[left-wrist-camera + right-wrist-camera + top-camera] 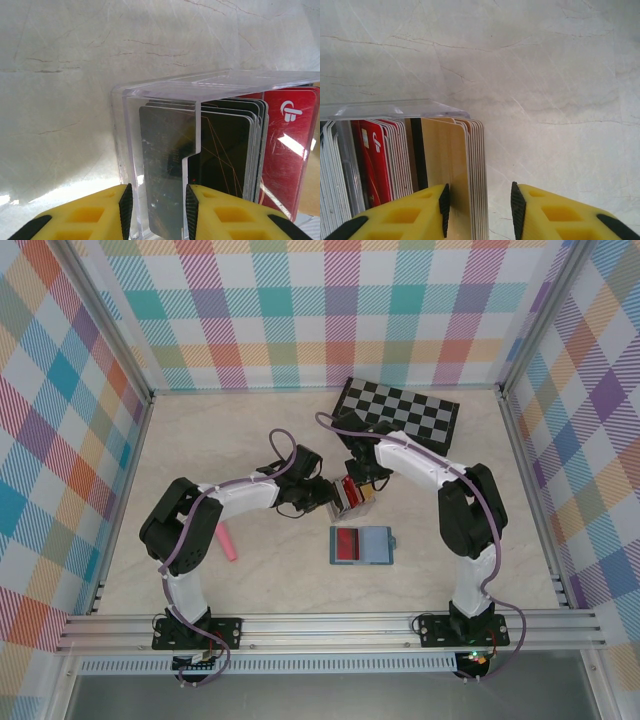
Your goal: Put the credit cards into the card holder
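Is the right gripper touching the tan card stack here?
Touching. In the right wrist view, one jaw of the right gripper lies against the tan cards; the other stands clear.

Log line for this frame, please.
left gripper clamps clear card rack | right gripper open astride tan cards | card holder lies open, showing red card

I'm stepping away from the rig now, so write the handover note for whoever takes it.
Left pincer: closed on the end of the clear card box, which stands on the table between the arms.
Right pincer: open, astride the outer tan cards in that box, with a gap at one finger.
Card holder: lies open in front of the box, with a red card at its left half. I cannot tell if that card is slotted.
Left to do: grip the tan cards, lift them out and put them in the holder, then the other cards.
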Action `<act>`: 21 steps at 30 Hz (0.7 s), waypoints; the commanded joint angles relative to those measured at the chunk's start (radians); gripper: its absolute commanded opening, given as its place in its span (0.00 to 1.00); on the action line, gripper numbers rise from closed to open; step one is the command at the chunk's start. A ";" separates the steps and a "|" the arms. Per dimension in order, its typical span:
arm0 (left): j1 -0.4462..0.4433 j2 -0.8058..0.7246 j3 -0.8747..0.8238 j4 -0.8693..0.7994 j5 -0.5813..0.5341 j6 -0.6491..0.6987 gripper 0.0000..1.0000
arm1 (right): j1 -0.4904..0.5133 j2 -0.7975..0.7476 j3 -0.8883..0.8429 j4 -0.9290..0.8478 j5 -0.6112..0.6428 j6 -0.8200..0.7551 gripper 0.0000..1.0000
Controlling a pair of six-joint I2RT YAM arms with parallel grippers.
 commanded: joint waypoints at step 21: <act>0.008 0.037 -0.009 -0.044 0.002 0.007 0.35 | 0.004 -0.078 0.019 -0.050 0.046 -0.017 0.13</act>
